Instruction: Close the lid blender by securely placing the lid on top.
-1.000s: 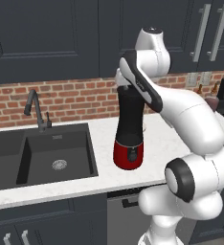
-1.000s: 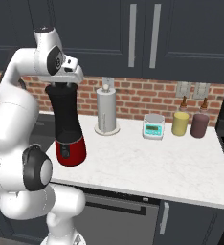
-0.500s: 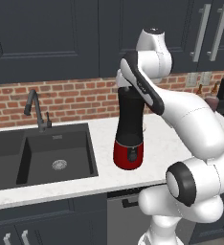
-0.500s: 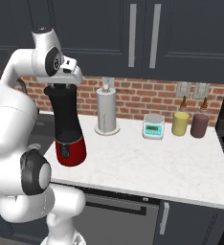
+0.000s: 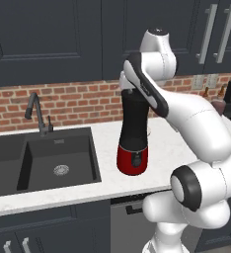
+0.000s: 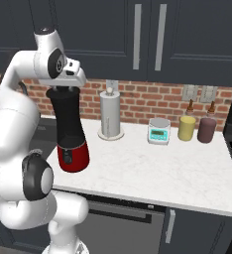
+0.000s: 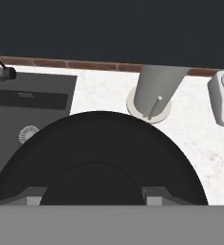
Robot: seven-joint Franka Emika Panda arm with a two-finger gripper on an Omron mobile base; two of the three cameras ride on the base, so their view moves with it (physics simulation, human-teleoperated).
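Black blender (image 5: 133, 133) stands upright on the surface (image 5: 162, 148), long axis vertical; claw (image 6: 63, 91) pinches the lid (image 7: 99, 158) flat on top.

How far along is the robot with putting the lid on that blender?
Nearly done, it seems. The black lid has been carried to the top of the blender and sits right at the jar's mouth under the hand. The gripper is shut on it. What's left: seat it firmly, open the fingers and lift the arm away.

Arched high, then bent down — white arm (image 5: 186, 113) folded over itself. Gripper (image 6: 64, 89) pointing straight down, jaws set wide around the lid.
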